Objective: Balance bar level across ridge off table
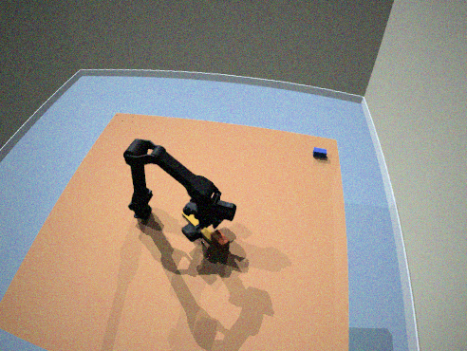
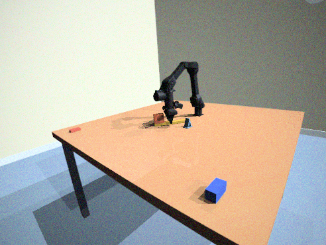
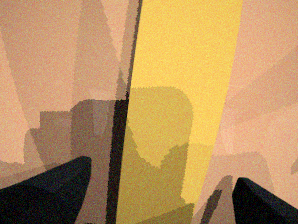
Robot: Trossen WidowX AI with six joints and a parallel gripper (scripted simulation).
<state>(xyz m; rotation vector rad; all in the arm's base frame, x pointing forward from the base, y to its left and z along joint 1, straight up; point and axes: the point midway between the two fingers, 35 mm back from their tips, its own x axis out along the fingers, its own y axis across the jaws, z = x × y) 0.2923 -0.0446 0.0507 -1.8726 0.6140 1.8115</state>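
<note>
The yellow bar lies low at the table, with a red-orange block on one end. The small dark blue-grey ridge stands by the bar's other end in the exterior view; whether they touch cannot be told. In the top view the ridge is not discernible. My gripper is open and points down over the bar, between block and ridge. In the wrist view the fingertips stand on either side of the bar, with gaps to both.
A blue block lies far from the arm near a table corner. A small red block lies near the left table corner in the exterior view. The arm's shadows fall across the orange table top.
</note>
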